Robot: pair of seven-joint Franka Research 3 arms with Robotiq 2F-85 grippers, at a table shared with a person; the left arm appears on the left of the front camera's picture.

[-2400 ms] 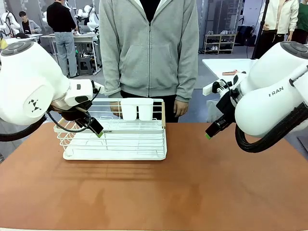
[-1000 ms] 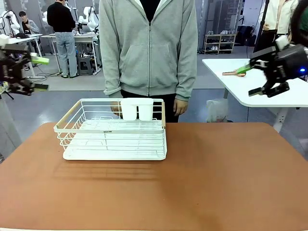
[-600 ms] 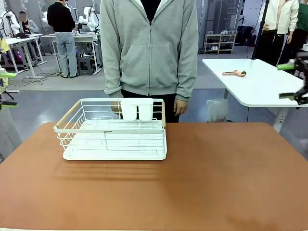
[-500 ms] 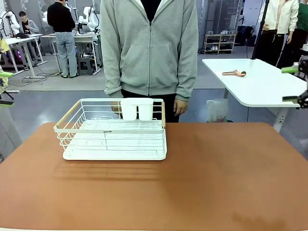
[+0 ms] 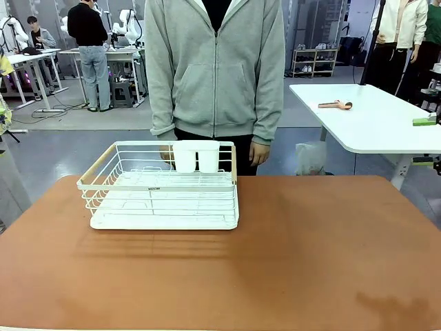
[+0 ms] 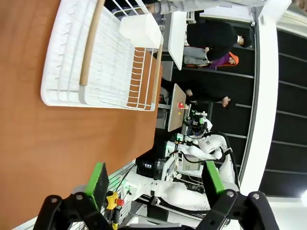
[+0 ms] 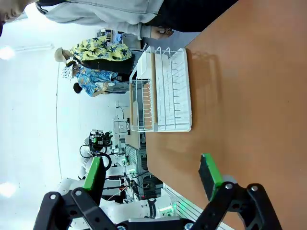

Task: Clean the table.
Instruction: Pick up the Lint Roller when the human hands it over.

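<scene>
The table is a wide reddish-brown top with a white wire rack at its far left. A person in a grey hoodie stands behind the rack, hands hanging by the far edge. My right gripper is at the picture's right edge, high off the table, its green pads wide apart. In the right wrist view the right gripper stands open and empty well off to the side of the rack. In the left wrist view my left gripper is open and empty, with the rack far ahead.
Two white cup holders hang on the rack's far side. A white-topped side table with a small wooden tool stands beyond the right corner. Other people and workbenches are far behind.
Both arms have swung up and outward from near the rack to the picture's edges. Both grippers have stayed open. The rack and the person have not moved.
</scene>
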